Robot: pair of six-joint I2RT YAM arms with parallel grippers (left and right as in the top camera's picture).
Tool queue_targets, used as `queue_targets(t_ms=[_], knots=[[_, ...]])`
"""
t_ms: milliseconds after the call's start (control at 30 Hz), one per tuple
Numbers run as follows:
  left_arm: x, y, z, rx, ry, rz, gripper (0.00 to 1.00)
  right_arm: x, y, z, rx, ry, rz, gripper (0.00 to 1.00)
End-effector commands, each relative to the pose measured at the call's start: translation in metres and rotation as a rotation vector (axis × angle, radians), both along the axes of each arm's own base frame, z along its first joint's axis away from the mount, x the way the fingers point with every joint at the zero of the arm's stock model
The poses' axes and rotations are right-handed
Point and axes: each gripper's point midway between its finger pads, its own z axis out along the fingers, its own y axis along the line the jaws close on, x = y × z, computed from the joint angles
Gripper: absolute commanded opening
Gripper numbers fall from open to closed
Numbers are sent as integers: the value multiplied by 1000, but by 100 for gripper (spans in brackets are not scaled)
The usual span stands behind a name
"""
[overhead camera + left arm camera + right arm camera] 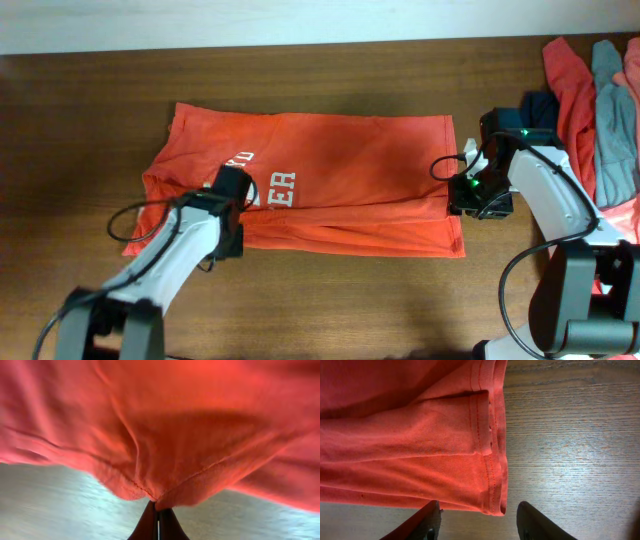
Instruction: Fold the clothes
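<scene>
The orange-red T-shirt [340, 165] with white lettering lies spread on the wooden table, its front part folded over. My left gripper [228, 232] is at the shirt's front left edge; in the left wrist view its fingers [157, 510] are shut on a pinch of the orange-red cloth [165, 450], which hangs lifted over the table. My right gripper [470, 200] is at the shirt's right edge. In the right wrist view its fingers [479, 515] are open, with the folded hem corner [492, 485] lying between and just ahead of them, not held.
A pile of other clothes [600, 110], red, grey-blue, navy and pink, lies at the table's far right, right behind my right arm. The table's back edge meets a white wall [250, 20]. Bare wood [350, 310] lies in front of the shirt.
</scene>
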Motion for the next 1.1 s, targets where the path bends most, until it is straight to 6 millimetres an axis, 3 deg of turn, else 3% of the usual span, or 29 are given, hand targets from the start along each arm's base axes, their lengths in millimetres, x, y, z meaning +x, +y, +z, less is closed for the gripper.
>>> queue_targets(t_ms=[0,133,200,233,300,567,800,833,867,900,1067], knots=[[29,2,37,12,-175,9,0,4,-1,6,7,-24,1,54],[50,-7,41,-26,-265,9,4,4,0,6,7,-24,1,54],[54,-8,38,-31,-271,9,40,4,-1,6,7,-23,1,54],[54,-8,36,-29,-263,9,50,4,-1,6,7,-22,1,54],[49,-10,30,-38,-228,5,55,4,-1,6,7,-21,1,54],[34,-8,23,-33,-155,2,55,4,0,6,7,-23,1,54],[66,1,38,31,-313,25,54,4,0,6,8,-22,1,54],[74,-4,40,0,-343,27,49,4,0,6,8,-22,1,54],[81,-12,36,-70,-357,25,30,4,0,6,8,-22,1,54],[83,-15,33,-98,-353,26,19,4,-1,6,7,-22,1,54],[79,-16,4,-143,-262,42,11,3,0,6,7,-19,1,54]])
